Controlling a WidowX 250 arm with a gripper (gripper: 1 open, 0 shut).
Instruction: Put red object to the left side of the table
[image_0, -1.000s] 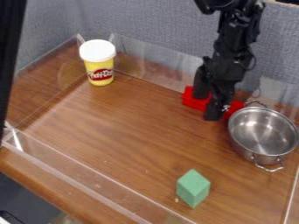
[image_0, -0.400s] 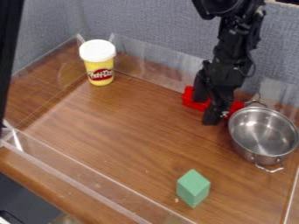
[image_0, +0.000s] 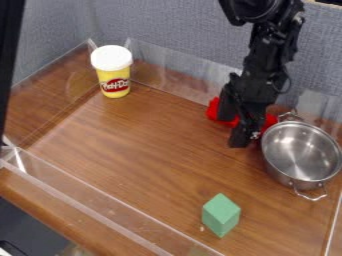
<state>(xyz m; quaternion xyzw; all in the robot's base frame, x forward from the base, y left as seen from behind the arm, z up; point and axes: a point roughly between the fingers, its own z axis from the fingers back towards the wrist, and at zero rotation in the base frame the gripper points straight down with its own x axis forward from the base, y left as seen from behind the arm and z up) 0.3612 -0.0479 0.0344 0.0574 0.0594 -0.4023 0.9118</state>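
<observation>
Red object sits far right on the tabletop, just left of the pot; long axis unclear, mostly hidden. Pincer spread apart, pointing down over it.

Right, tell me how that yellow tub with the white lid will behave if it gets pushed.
The yellow tub stands upright and taller than wide, so a high push would probably tip it. Its round body suggests it would roll once down. On the smooth wooden table, a low push would likely just slide it.
</observation>
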